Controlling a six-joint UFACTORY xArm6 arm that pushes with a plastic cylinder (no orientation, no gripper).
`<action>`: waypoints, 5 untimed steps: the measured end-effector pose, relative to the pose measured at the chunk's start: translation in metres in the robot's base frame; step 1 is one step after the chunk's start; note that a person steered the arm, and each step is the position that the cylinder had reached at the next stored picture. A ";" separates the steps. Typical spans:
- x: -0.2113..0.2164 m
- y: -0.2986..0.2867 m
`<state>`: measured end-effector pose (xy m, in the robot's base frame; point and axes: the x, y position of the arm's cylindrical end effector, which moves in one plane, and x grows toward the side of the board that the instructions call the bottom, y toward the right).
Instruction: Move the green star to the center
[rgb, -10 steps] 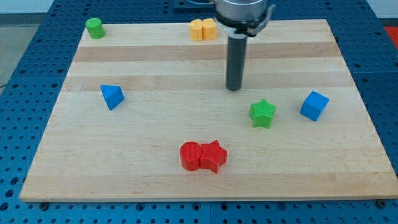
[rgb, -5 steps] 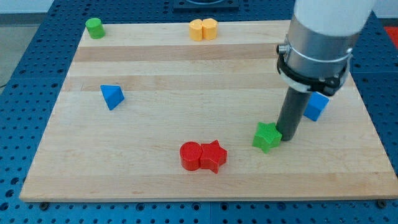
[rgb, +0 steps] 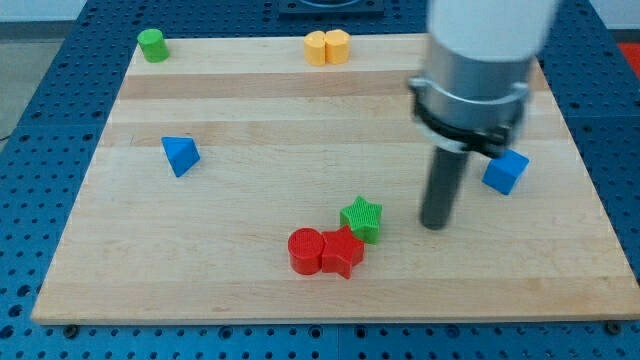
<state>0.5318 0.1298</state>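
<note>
Green star block (rgb: 361, 218) has slid left since a moment ago and now touches the red star block (rgb: 342, 250), nearer the tabletop's bottom edge than its middle. My tip (rgb: 434, 224) stands apart on its right, so one more push up is needed; no gripper here.

A red cylinder (rgb: 306, 250) touches a red star (rgb: 342, 251); blue triangle (rgb: 180, 155), blue cube (rgb: 506, 171), green cylinder (rgb: 152, 44), two yellow blocks (rgb: 327, 47) dot the wooden surface (rgb: 250, 110)
</note>
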 end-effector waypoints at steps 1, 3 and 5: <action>0.029 0.008; 0.020 -0.074; -0.037 -0.150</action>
